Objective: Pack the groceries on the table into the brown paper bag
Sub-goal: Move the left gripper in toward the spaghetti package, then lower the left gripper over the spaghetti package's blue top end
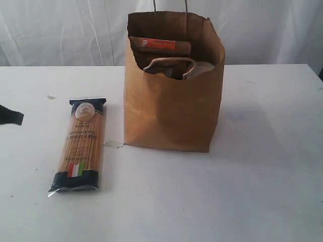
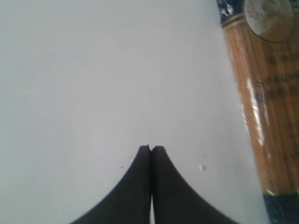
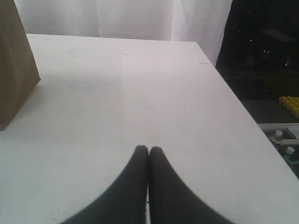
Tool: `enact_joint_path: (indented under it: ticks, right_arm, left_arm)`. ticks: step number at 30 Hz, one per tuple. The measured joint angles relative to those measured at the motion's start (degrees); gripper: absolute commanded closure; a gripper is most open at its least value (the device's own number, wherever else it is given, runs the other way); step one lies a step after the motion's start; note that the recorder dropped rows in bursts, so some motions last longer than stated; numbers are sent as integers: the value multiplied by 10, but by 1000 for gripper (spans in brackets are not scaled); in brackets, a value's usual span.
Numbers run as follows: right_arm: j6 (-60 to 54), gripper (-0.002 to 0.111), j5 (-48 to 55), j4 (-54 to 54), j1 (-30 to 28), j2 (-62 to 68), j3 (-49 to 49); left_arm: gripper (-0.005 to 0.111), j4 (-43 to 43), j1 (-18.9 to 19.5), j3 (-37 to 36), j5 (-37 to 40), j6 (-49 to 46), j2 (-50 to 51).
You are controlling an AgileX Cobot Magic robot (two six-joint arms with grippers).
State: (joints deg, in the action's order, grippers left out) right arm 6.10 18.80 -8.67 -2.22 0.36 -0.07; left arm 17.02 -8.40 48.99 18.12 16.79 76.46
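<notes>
The brown paper bag [image 1: 174,101] stands upright at the middle of the white table [image 1: 262,176]. Inside it a brown pouch with an orange label [image 1: 160,46] leans against the back wall, and a pale rounded item beside it is too hidden to name. A spaghetti packet with dark ends [image 1: 81,143] lies flat on the table left of the bag and also shows in the left wrist view [image 2: 264,102]. My left gripper [image 1: 11,116] [image 2: 150,148] is shut and empty, left of the packet. My right gripper [image 3: 148,149] is shut and empty over bare table; the bag [image 3: 16,70] stands off to its side.
A white curtain [image 1: 60,30] hangs behind the table. The table's right edge [image 3: 243,121] drops off to a dark area with small bottles and a yellow item [image 3: 290,103] below. A small scrap [image 1: 113,144] lies by the bag's left corner.
</notes>
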Motion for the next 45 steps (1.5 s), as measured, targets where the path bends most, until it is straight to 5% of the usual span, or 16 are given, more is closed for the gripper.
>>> enact_joint_path:
  ticks: [6,11,16,20,45]
  right_arm:
    - [0,108,0,0,0,0,0]
    - [0,108,0,0,0,0,0]
    - [0,108,0,0,0,0,0]
    - [0,108,0,0,0,0,0]
    - [-8,108,0,0,0,0,0]
  left_arm:
    - [107,-212,-75,92,158,-237,33]
    - [101,-275,-93,109,137,-272,73]
    - [61,-278,-93,110,82,-275,129]
    - [3,-278,-93,110,65,-286,153]
    - [2,-296,-93,136,-69,-233,185]
